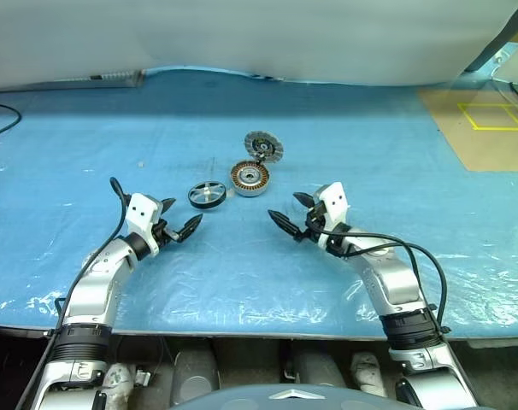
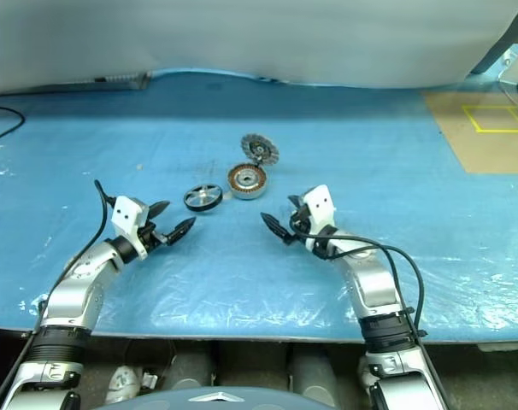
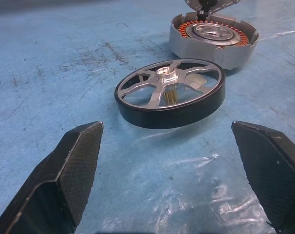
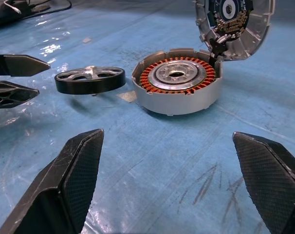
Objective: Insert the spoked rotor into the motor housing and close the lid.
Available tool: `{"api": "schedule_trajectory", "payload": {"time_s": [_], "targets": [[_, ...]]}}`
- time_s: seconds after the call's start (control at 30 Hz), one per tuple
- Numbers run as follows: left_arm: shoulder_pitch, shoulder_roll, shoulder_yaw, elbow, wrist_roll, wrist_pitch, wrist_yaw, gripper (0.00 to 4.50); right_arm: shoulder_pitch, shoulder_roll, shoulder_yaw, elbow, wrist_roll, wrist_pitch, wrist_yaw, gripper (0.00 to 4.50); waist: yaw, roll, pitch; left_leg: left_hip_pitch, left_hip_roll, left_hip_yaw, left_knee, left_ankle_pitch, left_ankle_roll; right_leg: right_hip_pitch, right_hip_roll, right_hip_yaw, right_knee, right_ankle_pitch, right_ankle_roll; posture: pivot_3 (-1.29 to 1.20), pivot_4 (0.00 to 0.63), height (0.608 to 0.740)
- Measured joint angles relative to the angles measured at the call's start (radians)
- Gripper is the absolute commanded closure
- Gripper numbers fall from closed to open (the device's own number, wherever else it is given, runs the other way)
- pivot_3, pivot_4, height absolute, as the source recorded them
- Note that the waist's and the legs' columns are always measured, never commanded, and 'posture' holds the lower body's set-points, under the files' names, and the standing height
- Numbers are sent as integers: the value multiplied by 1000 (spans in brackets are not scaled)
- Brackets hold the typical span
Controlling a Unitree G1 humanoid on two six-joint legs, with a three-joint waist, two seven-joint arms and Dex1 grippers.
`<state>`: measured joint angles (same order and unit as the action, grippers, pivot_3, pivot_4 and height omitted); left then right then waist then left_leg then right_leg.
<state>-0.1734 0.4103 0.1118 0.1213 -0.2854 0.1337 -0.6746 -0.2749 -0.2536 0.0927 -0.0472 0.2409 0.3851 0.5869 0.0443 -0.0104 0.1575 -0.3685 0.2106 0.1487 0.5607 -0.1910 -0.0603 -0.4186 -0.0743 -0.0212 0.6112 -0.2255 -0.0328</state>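
Rotor [image 1: 208, 195] lies flat on the blue worktop [image 1: 242, 256], just beside the housing [image 1: 250, 178] on its left, with its hub pins down so the rim sits slightly raised. The housing's copper windings face up and the lid [image 1: 263, 146] stands tilted open on a hinge at the far side, so nothing is inserted yet.

The left gripper [image 1: 180, 219] hovers near the rotor, fingers wide and empty, aimed straight at the rim. The right gripper [image 1: 291, 214] sits near the housing's other side, fingers equally wide, also empty.

The step in hand looks like the pick. I'd bring the left fingers in low and level, one to each side of the black rim, and close across its full width rather than on a spoke. The rotor could skid on the shiny plastic sheet, so squeeze evenly. The right gripper could steady the housing.
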Motion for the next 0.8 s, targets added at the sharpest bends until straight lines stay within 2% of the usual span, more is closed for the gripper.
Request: {"api": "schedule_trajectory", "payload": {"time_s": [0.8], "targets": [[13,0,-12,-58,-1,63,16,0,-31,-1,9,31,-22,-9,0,32,0,0,0,0,0,0,0,0,0,0,0,0,0,0,0,0,150,740]]}}
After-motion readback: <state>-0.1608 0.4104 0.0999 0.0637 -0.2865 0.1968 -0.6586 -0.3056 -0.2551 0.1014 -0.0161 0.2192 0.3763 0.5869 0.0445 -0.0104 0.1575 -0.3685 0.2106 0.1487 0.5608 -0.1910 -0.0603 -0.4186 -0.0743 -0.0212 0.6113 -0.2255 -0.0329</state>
